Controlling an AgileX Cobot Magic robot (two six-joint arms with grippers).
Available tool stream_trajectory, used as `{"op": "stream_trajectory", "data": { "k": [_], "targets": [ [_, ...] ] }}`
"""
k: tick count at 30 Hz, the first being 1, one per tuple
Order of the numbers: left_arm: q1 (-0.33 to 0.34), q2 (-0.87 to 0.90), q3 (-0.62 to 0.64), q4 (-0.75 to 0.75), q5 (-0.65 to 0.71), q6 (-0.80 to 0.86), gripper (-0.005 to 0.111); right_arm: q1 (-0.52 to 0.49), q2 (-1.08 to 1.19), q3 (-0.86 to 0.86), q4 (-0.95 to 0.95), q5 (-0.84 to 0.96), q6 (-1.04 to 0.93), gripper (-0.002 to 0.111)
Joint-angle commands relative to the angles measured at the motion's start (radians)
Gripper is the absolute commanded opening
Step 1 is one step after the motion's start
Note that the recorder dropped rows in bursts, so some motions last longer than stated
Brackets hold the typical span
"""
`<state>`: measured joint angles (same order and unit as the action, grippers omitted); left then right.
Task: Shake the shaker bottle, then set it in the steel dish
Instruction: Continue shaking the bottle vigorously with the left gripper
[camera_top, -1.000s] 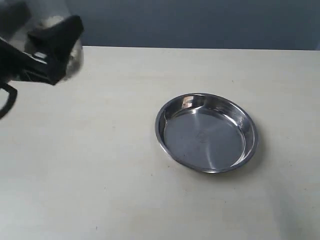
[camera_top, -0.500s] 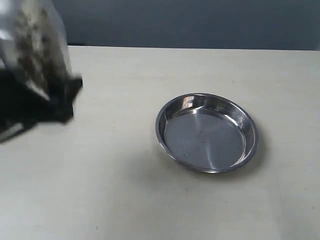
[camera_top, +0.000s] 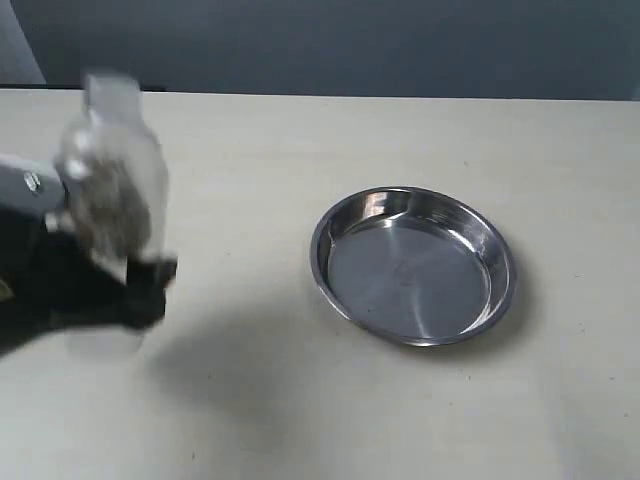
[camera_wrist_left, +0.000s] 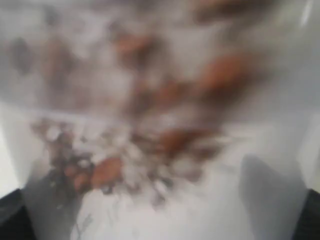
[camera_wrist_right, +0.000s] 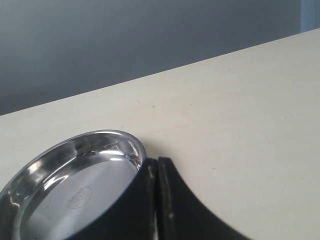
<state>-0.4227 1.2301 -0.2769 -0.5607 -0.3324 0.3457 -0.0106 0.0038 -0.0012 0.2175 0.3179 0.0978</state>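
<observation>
The shaker bottle is held off the table at the left of the exterior view, blurred, its cap tilted up and back. My left gripper is shut on its lower part. In the left wrist view the shaker bottle fills the frame, with brown granules smeared by motion. The steel dish sits empty on the table right of centre. In the right wrist view my right gripper is shut with nothing in it, beside the rim of the steel dish. The right arm does not show in the exterior view.
A pale table runs under everything, with a grey wall behind its far edge. No other objects show.
The left gripper and bottle have swung down and toward the near side, from the upper left corner to lower left. The bottle's angle changed between frames. The dish has not moved.
</observation>
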Motion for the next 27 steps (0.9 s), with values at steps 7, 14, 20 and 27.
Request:
{"op": "stream_trajectory", "data": {
  "k": [7,14,20,27],
  "targets": [
    [0.0,-0.327,-0.137,0.482,-0.239,-0.371,0.0,0.002,-0.004,0.001,-0.007,-0.01,-0.006,-0.001],
    [0.042,-0.262,-0.103,-0.109,0.019,0.144,0.0,0.002,-0.004,0.001,-0.007,-0.01,-0.006,-0.001],
    [0.013,-0.267,-0.144,0.151,-0.029,-0.046,0.0,0.002,-0.004,0.001,-0.007,-0.01,-0.006,-0.001],
    [0.01,-0.424,-0.344,0.277,0.007,-0.045,0.0,0.002,-0.004,0.001,-0.007,-0.01,-0.006,-0.001]
  ]
}}
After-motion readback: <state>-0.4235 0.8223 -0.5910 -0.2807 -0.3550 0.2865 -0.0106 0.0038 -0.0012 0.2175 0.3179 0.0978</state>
